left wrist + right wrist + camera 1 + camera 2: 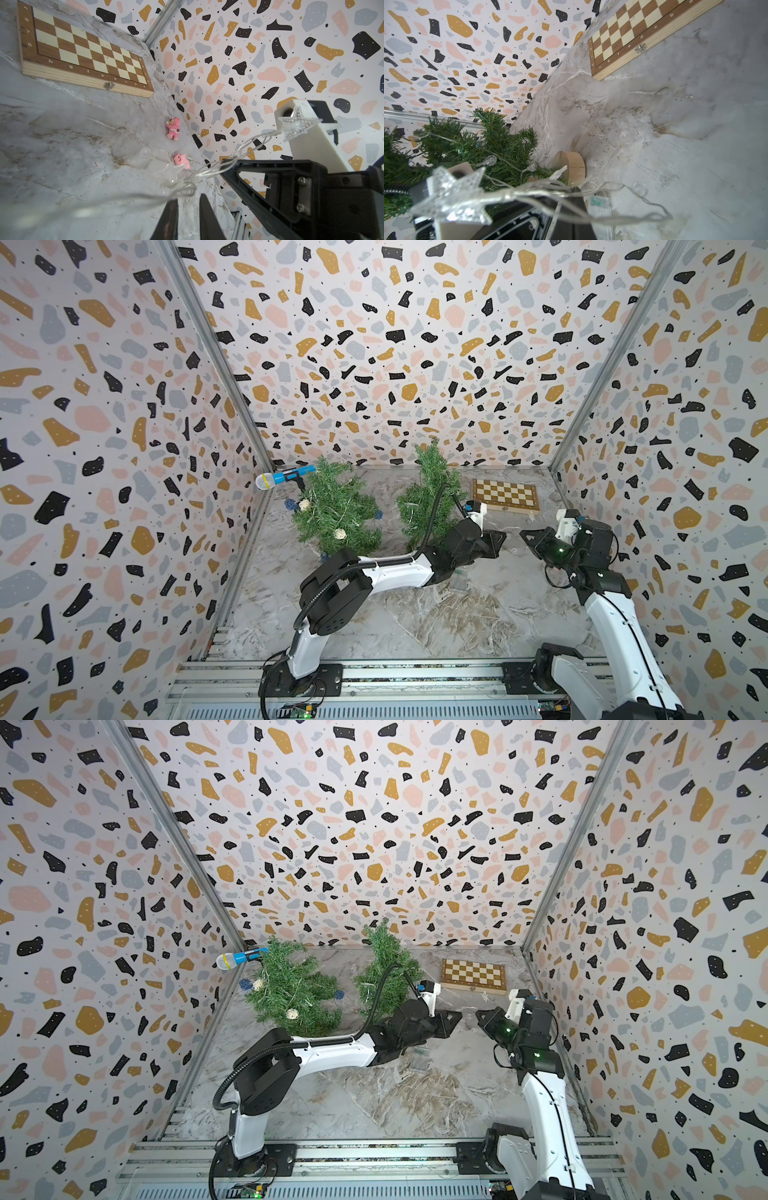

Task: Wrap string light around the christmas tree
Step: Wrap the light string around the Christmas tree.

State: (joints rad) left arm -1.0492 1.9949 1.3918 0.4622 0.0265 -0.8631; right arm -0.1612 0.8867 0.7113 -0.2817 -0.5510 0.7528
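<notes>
Two small green trees stand at the back. The christmas tree (432,493) nearer my grippers carries beaded clear wire (492,160) and stands on a round wooden base (573,166). The string light (245,145) is thin clear wire with a silver star (299,124). My right gripper (525,536) (576,190) is shut on the wire at its tip. The wire runs from there to my left gripper (496,540) (188,197), whose jaws stand a narrow gap apart, with a loop of wire lying at their tips. The clear battery box (600,205) lies on the table.
The second tree (336,514), hung with ball ornaments, stands at the back left, with a blue toy microphone (282,477) beside it. A wooden chessboard (505,495) lies at the back right. A pink bear figure and a pink pig figure (173,131) lie by the right wall.
</notes>
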